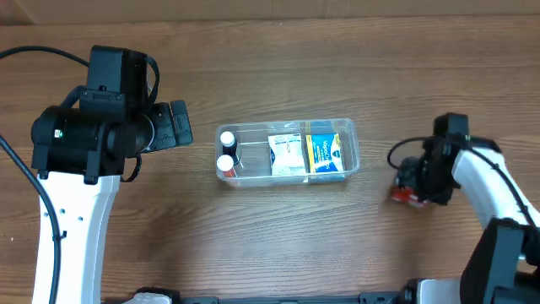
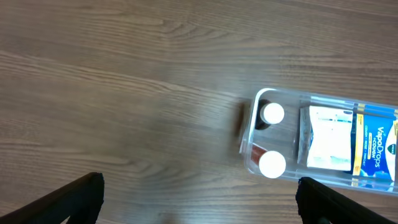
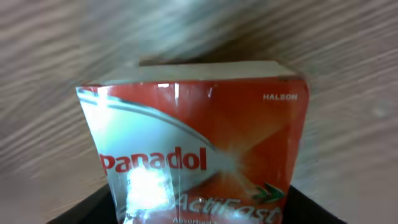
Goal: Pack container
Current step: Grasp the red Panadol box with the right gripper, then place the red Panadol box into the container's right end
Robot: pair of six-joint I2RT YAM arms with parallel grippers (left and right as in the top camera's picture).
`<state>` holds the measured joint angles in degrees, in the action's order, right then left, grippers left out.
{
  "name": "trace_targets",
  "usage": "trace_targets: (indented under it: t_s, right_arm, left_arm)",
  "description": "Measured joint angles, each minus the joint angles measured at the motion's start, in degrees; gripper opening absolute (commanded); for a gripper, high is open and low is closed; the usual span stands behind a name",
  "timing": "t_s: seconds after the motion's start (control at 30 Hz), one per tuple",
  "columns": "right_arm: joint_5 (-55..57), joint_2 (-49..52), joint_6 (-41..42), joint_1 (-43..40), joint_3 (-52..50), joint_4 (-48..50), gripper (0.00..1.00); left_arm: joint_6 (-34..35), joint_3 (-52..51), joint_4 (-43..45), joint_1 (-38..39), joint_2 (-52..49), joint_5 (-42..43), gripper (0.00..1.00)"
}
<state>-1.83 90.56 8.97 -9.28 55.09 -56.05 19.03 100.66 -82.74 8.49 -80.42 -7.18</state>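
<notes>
Container: the clear tub (image 1: 253, 127) sits mid-table (image 1: 287, 245), long side running left to right, between the two arms.
Inside it: two white-capped bottles (image 1: 227, 138) (image 1: 225, 163) at the left end, then a white box (image 1: 286, 154), then a blue VapoDrops box (image 1: 325, 154) at the right end, all packed side by side.
Left gripper (image 2: 202, 196): jaws spread wide with nothing between them, hanging over bare wood just left of the tub.
Right gripper (image 3: 199, 208): jaws closed on a red Panadol box (image 3: 199, 143), label facing the wrist cam.
Panadol box location: off to the right of the tub, well apart from it.
Not sure: can't really tell whether the box is lifted or touching the wood, since the background is blurry.
</notes>
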Motion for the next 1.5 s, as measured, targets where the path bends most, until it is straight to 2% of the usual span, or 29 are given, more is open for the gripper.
trace_targets:
  t_s: [0.13,0.2,0.27,0.33,0.43,0.63,0.67,0.7,0.73,0.77,0.9,1.0,1.03,1.13,1.23,1.37,1.43,1.5]
  right_arm:
    - [-0.33,-2.82,-0.02,9.07,19.04,-10.56,0.68]
    - [-0.33,-5.44,-0.09,15.91,24.72,-10.56,0.68]
    - [-1.51,-7.19,0.0,24.22,26.67,-9.42,0.68]
    - [-1.38,-5.95,0.04,27.52,26.6,-8.35,0.68]
    - [-1.66,1.68,0.96,33.05,26.16,-7.5,0.68]
    - [-1.6,13.22,2.56,32.98,25.9,-7.52,0.69]
    - [-1.57,14.71,2.69,32.98,25.88,-7.43,0.71]
    - [-1.6,15.21,2.8,32.98,25.88,-7.37,0.8]
    - [-1.57,15.37,2.89,32.98,25.88,-7.28,0.94]
    - [-1.6,15.37,2.91,32.98,25.88,-6.99,1.0]
    - [-1.07,15.23,3.69,33.0,26.27,-7.89,1.0]
    - [1.01,10.38,4.35,32.83,29.09,-7.89,1.0]
    - [1.46,6.01,4.46,32.17,30.84,-6.93,1.0]
    - [2.16,-1.7,4.5,27.17,32.7,-5.66,1.0]
    - [2.84,-3.13,4.0,21.62,32.98,-8.48,1.0]
    - [3.56,-5.7,5.62,20.61,32.87,-10.1,1.0]
    - [4.39,-12.81,6.43,20.57,30.8,-9.68,1.0]
    - [4.94,-22.58,6.88,20.55,25.62,-7.06,0.98]
  left_arm:
    - [0.02,0.0,-0.04,0.0,0.0,0.0,1.0]
    - [0.0,0.0,0.0,0.0,-0.02,0.0,1.0]
    - [0.02,0.0,0.02,0.0,-0.02,0.0,1.0]
    - [0.0,0.0,0.02,0.0,0.0,0.0,1.0]
    - [0.02,0.0,0.0,0.0,0.0,0.0,1.0]
    - [0.0,0.0,-0.02,0.0,-0.02,0.0,1.0]
    - [0.0,0.0,-0.02,0.0,0.0,0.0,1.0]
    - [0.0,0.0,-0.02,0.0,0.0,0.0,1.0]
    - [0.0,0.0,-0.02,0.0,0.0,0.0,1.0]
    - [0.0,0.0,-0.02,0.0,0.0,0.0,1.0]
    - [0.0,0.0,-0.02,0.0,0.0,0.0,1.0]
    - [0.0,0.0,0.02,0.0,0.0,0.0,1.0]
    - [0.0,0.0,0.48,-0.02,0.0,0.0,1.0]
    - [-0.68,0.0,3.67,-2.19,-0.02,1.62,1.0]
    - [-1.92,0.0,4.9,-8.46,-1.05,5.31,1.0]
    - [-3.48,0.0,0.0,-10.88,-3.61,6.67,1.0]
    - [-4.74,-0.5,0.5,-10.88,-2.34,7.5,1.0]
    - [-5.99,-5.09,5.05,-10.88,4.17,8.11,1.0]
